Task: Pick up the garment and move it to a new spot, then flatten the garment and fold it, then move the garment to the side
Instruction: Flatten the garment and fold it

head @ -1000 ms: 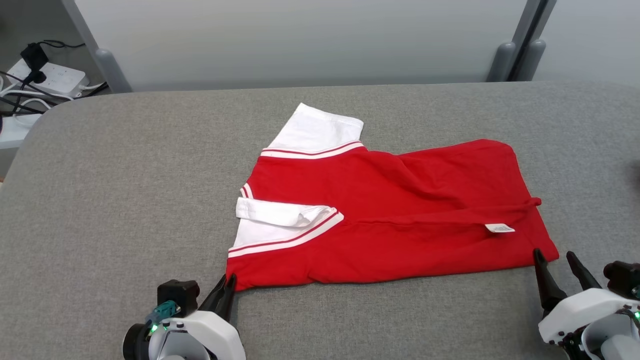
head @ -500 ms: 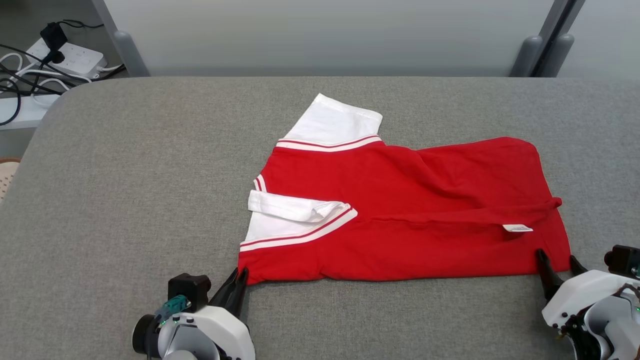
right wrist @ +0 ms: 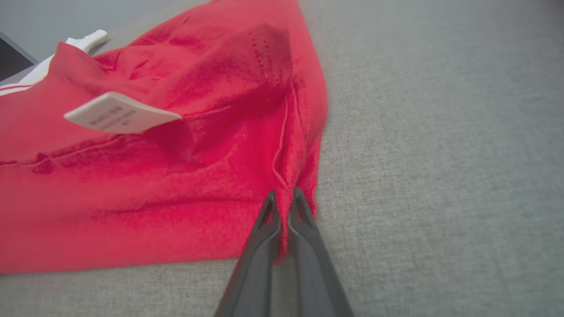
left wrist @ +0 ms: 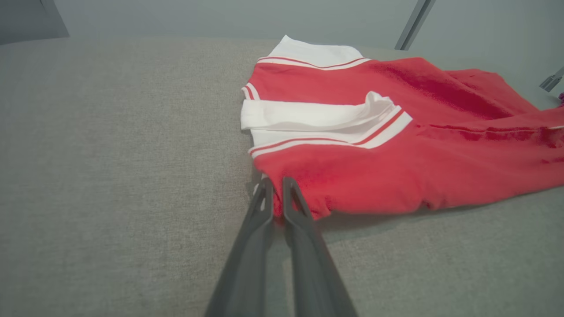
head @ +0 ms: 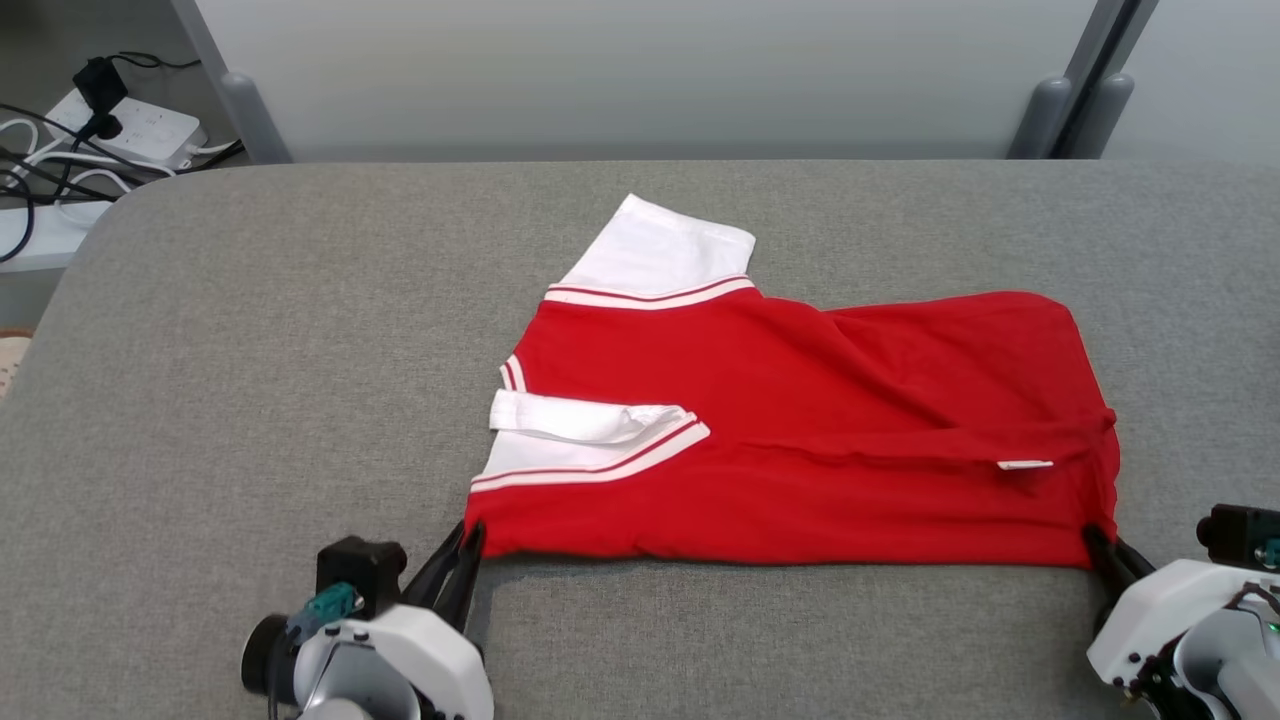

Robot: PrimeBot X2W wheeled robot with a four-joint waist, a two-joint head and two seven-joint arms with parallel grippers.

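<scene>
My left gripper (left wrist: 277, 181) and right gripper (right wrist: 285, 193) clamp the red white-sleeved fabric shirt (head: 800, 450) by its near corners; shallow bites could slip.

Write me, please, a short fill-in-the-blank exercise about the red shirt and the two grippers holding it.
1. The red short-sleeved fabric shirt lies on a ____ cloth-covered table.
2. Its far sleeve is ____ with a red stripe.
3. The right gripper is shut on the corner near the small white rectangular label; the left gripper is shut on the corner below a folded ____.
Missing words: grey, white, sleeve.
</scene>
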